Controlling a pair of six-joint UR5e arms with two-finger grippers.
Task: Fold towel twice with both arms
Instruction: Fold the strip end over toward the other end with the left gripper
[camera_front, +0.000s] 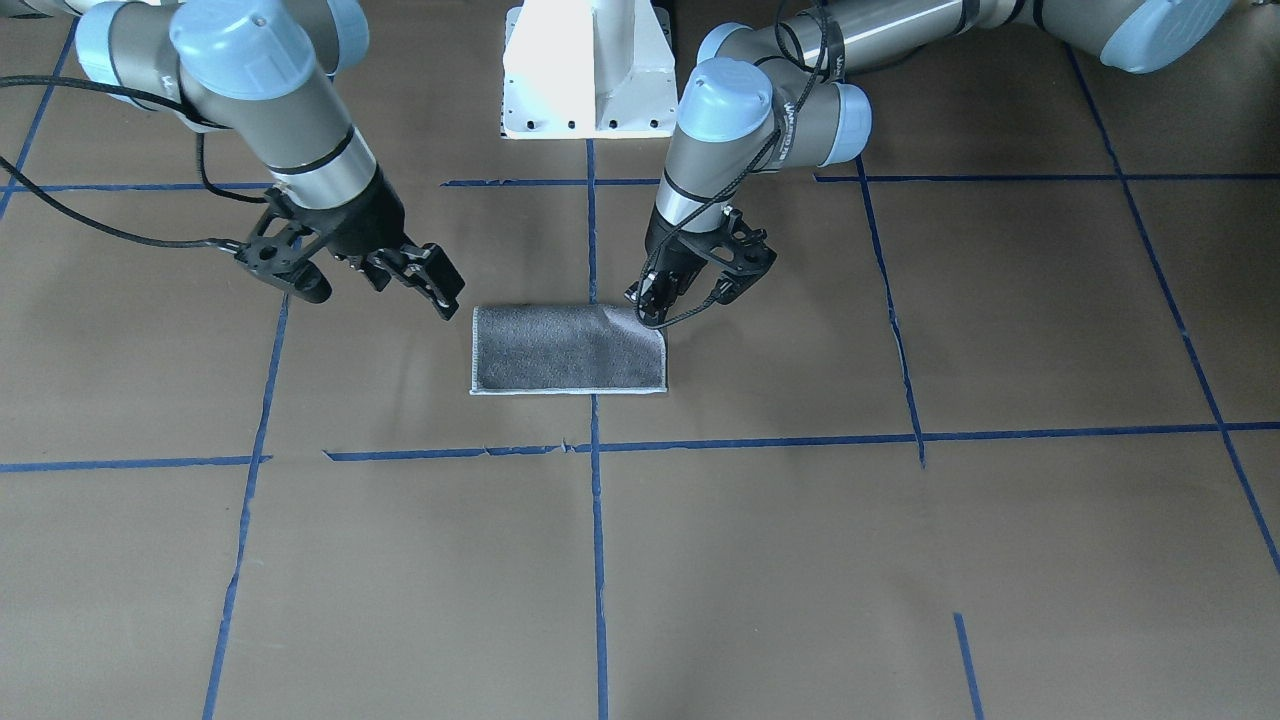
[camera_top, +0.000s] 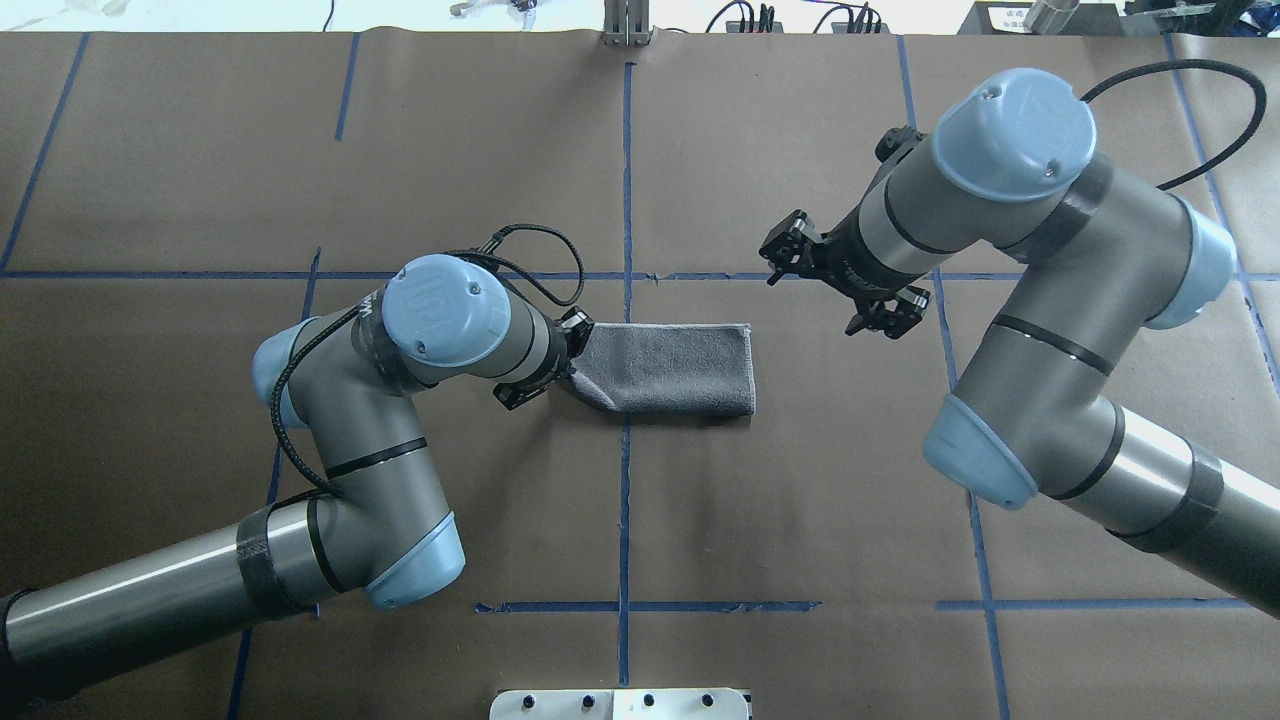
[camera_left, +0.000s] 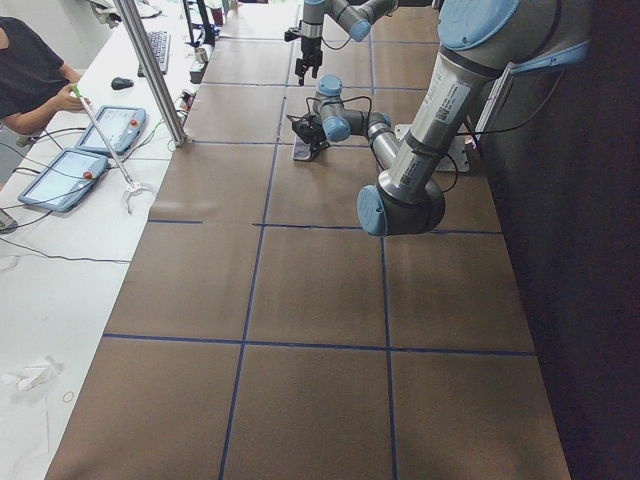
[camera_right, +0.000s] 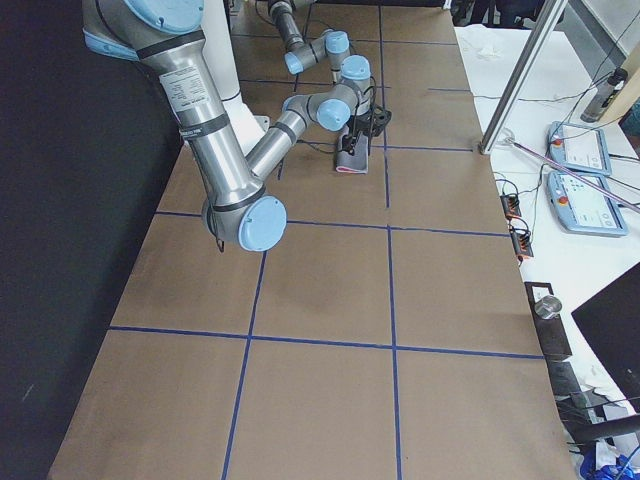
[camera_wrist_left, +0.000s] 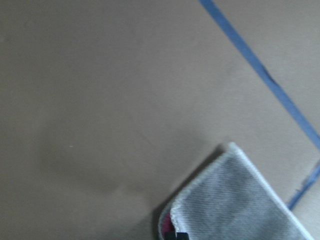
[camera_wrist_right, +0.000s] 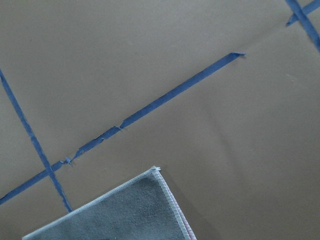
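The towel (camera_front: 565, 350) lies on the brown table, folded into a rectangle with its dark grey face up and a whitish hem; it also shows from overhead (camera_top: 670, 365). My left gripper (camera_front: 648, 298) is at the towel's end nearest it (camera_top: 572, 368), shut on a slightly raised corner. The left wrist view shows that corner (camera_wrist_left: 235, 205) with a pink sliver inside the fold. My right gripper (camera_front: 375, 288) is open and empty, above the table just off the towel's other end (camera_top: 828, 292). The right wrist view shows that end's corner (camera_wrist_right: 125, 215).
The white pedestal base (camera_front: 590, 70) stands at the robot's side of the table. Blue tape lines (camera_front: 597, 550) cross the brown surface. In the exterior left view an operator (camera_left: 30, 80) sits by tablets (camera_left: 65, 178) and a metal pole (camera_left: 150, 70).
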